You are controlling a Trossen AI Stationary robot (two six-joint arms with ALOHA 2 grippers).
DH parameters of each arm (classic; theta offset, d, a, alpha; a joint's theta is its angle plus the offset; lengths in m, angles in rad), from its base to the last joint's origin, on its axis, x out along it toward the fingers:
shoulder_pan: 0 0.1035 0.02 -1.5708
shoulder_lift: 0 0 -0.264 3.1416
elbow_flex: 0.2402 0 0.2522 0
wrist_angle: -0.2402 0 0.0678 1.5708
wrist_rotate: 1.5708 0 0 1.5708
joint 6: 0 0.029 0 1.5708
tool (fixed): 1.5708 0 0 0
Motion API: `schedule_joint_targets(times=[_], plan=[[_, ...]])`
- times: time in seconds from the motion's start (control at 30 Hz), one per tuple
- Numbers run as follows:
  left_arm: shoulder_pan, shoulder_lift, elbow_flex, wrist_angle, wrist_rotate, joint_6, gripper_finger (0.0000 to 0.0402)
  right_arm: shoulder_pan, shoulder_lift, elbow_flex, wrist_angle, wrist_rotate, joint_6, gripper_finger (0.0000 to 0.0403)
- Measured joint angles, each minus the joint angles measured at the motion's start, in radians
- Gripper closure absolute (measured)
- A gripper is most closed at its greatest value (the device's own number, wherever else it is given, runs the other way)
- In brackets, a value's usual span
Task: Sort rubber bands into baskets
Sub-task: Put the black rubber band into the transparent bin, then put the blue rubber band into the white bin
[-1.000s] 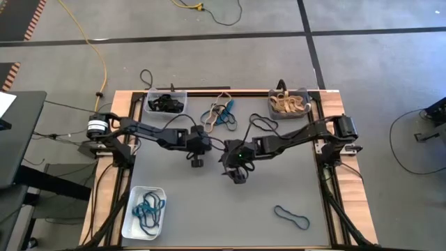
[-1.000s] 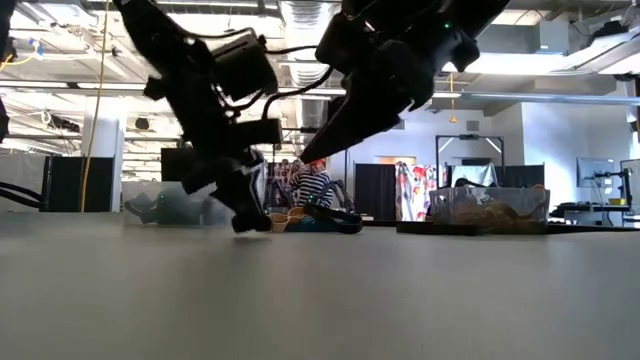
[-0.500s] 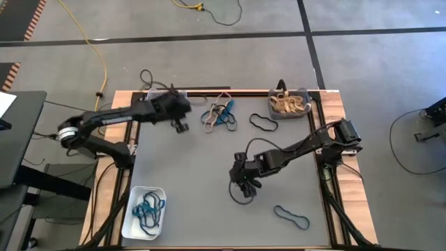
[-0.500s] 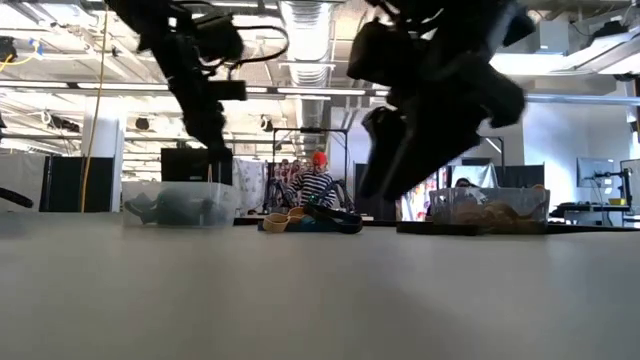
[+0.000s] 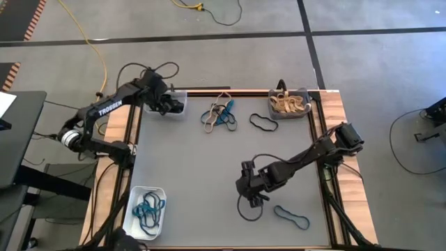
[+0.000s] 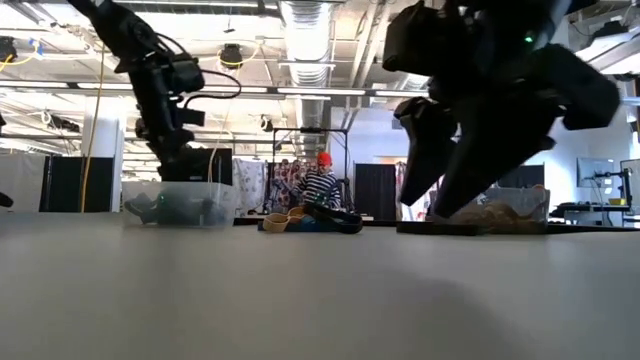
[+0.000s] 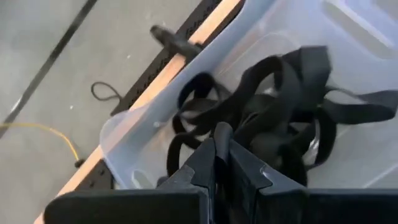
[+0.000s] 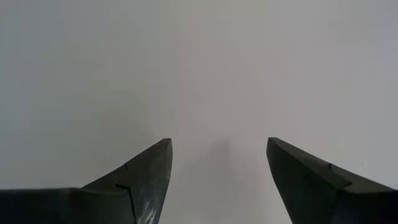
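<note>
The teal rubber band lies near-right on the table, long axis left-right, just right of the spread-fingered right gripper (far nearer than the clenched left gripper over the clear basket).

The left pincer was seen with its two dark fingers pressed together, poised over a clear basket. A tangle of black rubber bands was held within the basket. A wooden edge of the surface was seen alongside, and a yellow cable lay on the grey floor at about nine o'clock.
</note>
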Motion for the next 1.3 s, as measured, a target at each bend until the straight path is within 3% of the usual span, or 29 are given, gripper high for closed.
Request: schedule_joint_targets(times=[0.2, 0.6, 0.87, 0.97, 1.1, 1.3], plan=[[0.054, 0.009, 0.0, -0.005, -0.007, 0.006, 0.0365, 0.03, 0.0, 0.0, -0.032, 0.045, 0.037, 0.0112], [0.059, 0.009, 0.0, 0.031, -0.038, -0.046, 0.0234, 0.105, 0.0, 0.0, -0.14, 0.098, 0.173, 0.0112], [0.058, 0.008, 0.0, 0.052, -0.036, -0.094, 0.0214, 0.21, -0.068, 0.0, -0.257, 0.166, 0.348, 0.0112], [0.046, 0.008, 0.0, 0.052, 0.023, -0.124, 0.0214, 0.263, -0.124, 0.0, -0.296, 0.176, 0.418, 0.0112], [-0.001, 0.008, 0.0, 0.053, 0.175, -0.167, 0.0214, 0.343, -0.187, 0.0, -0.344, 0.148, 0.529, 0.0112], [-0.167, 0.008, 0.0, 0.07, 0.281, -0.217, 0.0214, 0.466, -0.22, 0.0, -0.419, 0.105, 0.749, 0.0112]])
